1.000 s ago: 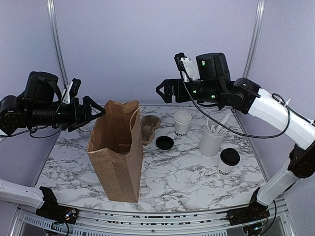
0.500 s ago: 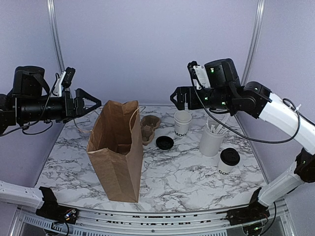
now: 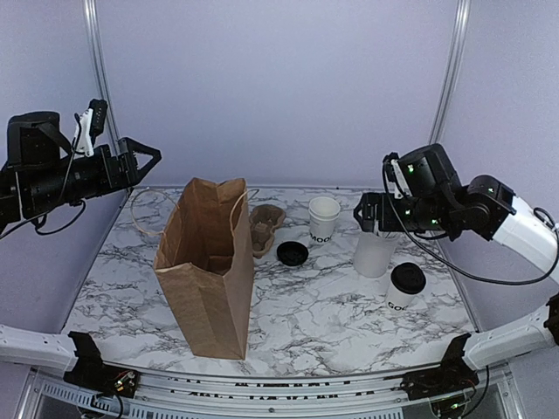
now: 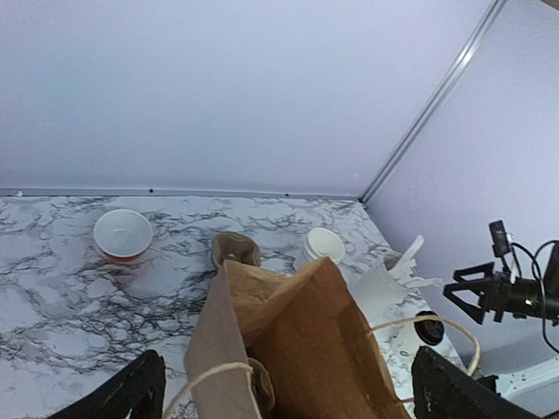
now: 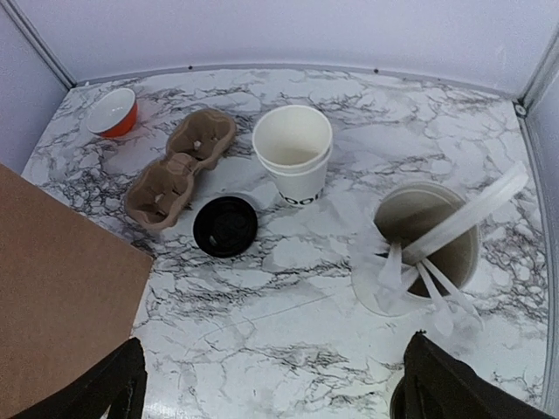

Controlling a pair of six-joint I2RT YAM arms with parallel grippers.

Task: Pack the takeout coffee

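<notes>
A: Takeout coffee (image 3: pixel 407 284), a small white paper cup with a round black lid, stands upright below and behind the right gripper (image 3: pixel 362 212). It is untouched and only partly in that wrist's view.
B: Change: the right gripper now sits further right and lower than a second ago, jaws wide and empty. The left gripper (image 3: pixel 142 161), also wide, is further back from the tall brown paper bag (image 3: pixel 208 262). Probably the approach is starting.
A: Obstacle: the white utensil cylinder (image 3: pixel 376 251) is under the right jaws, just beside the coffee. The loose black plastic lid (image 3: pixel 293 253) lies ahead of them.
</notes>
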